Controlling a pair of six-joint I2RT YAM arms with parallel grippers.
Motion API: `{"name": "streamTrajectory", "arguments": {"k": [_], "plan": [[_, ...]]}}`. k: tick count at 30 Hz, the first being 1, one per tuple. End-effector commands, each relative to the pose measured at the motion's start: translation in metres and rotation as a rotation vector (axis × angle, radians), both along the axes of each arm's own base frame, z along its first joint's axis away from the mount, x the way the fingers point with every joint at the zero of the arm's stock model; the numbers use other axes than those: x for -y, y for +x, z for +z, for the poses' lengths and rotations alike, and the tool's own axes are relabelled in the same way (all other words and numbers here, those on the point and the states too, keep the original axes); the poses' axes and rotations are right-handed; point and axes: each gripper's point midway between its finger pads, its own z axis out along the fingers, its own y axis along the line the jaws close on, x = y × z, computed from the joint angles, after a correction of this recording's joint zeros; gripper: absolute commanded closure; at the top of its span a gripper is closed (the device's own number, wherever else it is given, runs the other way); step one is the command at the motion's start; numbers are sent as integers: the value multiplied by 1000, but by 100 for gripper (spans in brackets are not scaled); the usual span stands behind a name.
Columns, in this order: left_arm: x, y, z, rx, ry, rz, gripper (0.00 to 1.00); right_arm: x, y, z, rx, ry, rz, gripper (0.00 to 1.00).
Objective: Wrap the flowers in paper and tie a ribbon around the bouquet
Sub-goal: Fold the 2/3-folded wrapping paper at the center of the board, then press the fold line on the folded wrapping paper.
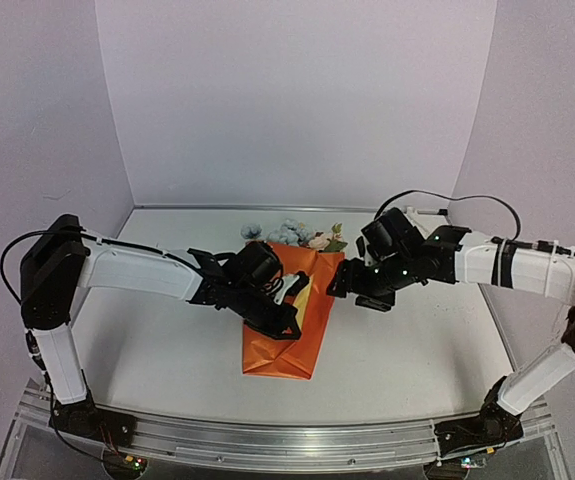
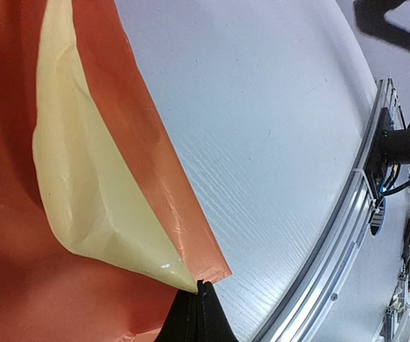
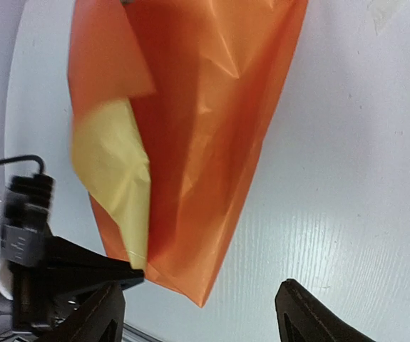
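Observation:
The paper [image 1: 285, 335] lies folded on the table, orange face out, with the flowers [image 1: 292, 234] poking from its far end. My left gripper [image 1: 297, 287] is shut on a turned-up corner of the paper [image 2: 90, 185], whose yellow face shows; the black fingertips [image 2: 202, 292] pinch its tip. From the right wrist, the paper [image 3: 212, 142] hangs as an orange fold with that yellow flap, and the left gripper [image 3: 135, 276] is clamped at the flap's point. My right gripper [image 1: 340, 283] stands open beside the paper's right edge, its jaws [image 3: 205, 317] wide apart with nothing between them. Whether the ribbon's end is in view I cannot tell.
The aluminium rail [image 2: 347, 214] runs along the table's near edge, close to the left gripper. White table [image 1: 417, 350] lies to the right of the paper. A pale scrap [image 3: 386, 13] shows at the top right of the right wrist view; what it is I cannot tell.

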Motion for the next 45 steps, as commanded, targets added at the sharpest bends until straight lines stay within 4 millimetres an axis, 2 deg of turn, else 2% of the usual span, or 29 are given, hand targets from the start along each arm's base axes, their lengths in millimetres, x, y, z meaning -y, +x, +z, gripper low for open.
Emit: {"name": "streamTrajectory", "arguments": {"k": [1,4,9,18,22,26,29,33,37,40,45], "plan": [[14,4,12,7,-24,-30,100,-8,38,38,79,49,-94,25],[15,5,10,5,-19,-32,100,-13,55,40,73,67,-146,24],[17,6,11,6,-20,-36,100,-24,79,30,41,95,-215,27],[16,6,11,18,-12,-51,100,-40,95,8,-34,151,-287,40],[17,6,12,25,-15,-53,100,-42,99,3,-41,149,-293,53],[17,7,13,26,-17,-51,99,-41,105,1,-41,146,-286,78],[15,6,17,33,-25,-47,88,-43,108,0,-50,149,-252,97],[11,8,33,65,-52,-29,61,-52,114,-3,-91,179,-164,100],[5,7,52,100,-101,-11,48,-50,120,-11,-134,201,-106,100],[-5,13,52,86,-108,24,50,-45,122,-17,-154,204,-83,100],[-33,27,34,20,-96,100,68,-33,116,-30,-171,160,-50,100]]}}
